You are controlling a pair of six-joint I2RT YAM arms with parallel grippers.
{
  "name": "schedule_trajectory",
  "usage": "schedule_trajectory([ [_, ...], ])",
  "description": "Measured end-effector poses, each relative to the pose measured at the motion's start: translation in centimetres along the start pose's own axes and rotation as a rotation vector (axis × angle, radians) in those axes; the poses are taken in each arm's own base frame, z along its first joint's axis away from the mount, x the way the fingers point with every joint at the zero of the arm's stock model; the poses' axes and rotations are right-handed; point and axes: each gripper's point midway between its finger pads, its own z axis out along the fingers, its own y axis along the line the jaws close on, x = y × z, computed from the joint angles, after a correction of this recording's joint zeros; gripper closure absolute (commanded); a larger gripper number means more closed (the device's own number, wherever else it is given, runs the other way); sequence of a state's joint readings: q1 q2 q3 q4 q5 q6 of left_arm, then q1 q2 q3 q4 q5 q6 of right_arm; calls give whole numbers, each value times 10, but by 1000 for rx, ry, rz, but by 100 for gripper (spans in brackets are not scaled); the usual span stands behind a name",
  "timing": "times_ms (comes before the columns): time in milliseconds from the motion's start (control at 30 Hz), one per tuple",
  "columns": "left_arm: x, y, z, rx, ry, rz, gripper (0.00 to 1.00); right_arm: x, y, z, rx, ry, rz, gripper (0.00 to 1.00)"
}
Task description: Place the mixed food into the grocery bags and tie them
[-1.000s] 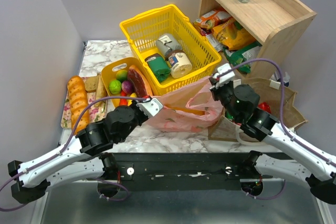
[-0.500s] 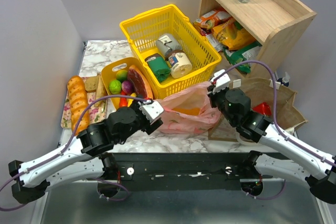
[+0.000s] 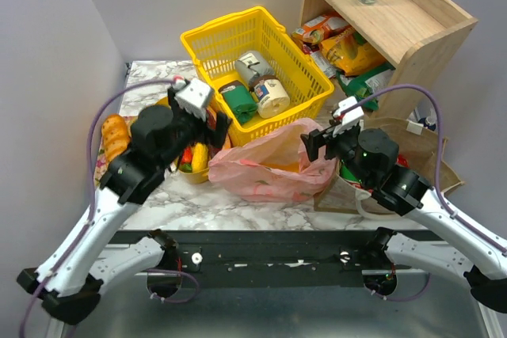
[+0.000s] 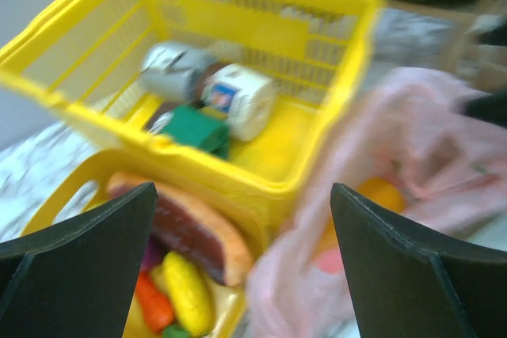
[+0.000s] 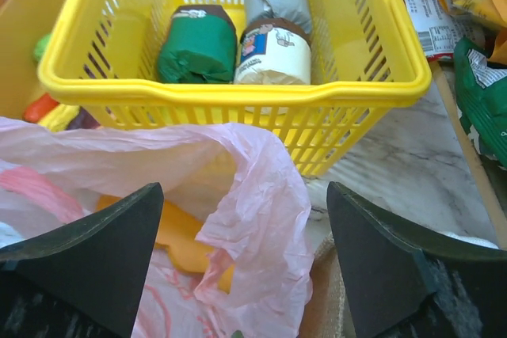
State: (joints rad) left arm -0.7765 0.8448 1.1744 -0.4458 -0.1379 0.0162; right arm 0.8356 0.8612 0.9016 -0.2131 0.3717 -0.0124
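The pink grocery bag [image 3: 265, 170] lies slumped on the marble top, its mouth loose, with something orange [image 5: 181, 244] inside. My right gripper [image 3: 316, 146] hovers open just above the bag's right edge [image 5: 269, 195], touching nothing. Raised over the small yellow tub [image 3: 176, 107], my left gripper [image 3: 211, 127] is open and empty too. Toy food sits in that tub: a yellow piece [image 4: 186, 290], a red pepper [image 4: 150, 305] and a brown-red piece [image 4: 190, 231]. The left wrist view is blurred and shows the pink bag [image 4: 396, 156] to the right. The brown paper bag [image 3: 424, 157] stands behind my right arm.
A yellow mesh basket [image 3: 238, 31] with tins and a green packet [image 5: 196, 53] stands just behind the bag. A braided loaf [image 3: 116, 138] lies at the far left. A wooden shelf [image 3: 412, 29] with packets rises at the back right.
Both grippers went from shut to open and let go of the pink bag, which sagged. My left arm rose and swung back left over the tub. My right gripper drew back slightly.
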Motion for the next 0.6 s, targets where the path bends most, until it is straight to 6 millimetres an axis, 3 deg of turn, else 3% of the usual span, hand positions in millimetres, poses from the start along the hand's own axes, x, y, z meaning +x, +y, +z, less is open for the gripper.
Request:
schedule_trajectory([
  [167,42,106,35,-280,155,-171,1,-16,0,-14,-23,-36,42,7],
  [267,64,149,51,-367,210,-296,11,-22,-1,-22,-31,-49,65,7],
  [300,73,157,56,-376,229,-337,19,-23,-2,-24,-35,-50,70,7],
  [433,120,178,79,-414,318,-453,35,-27,1,-33,-61,-66,97,7],
  [600,173,193,95,-478,451,-464,38,-32,2,-41,-84,-85,125,7],
])
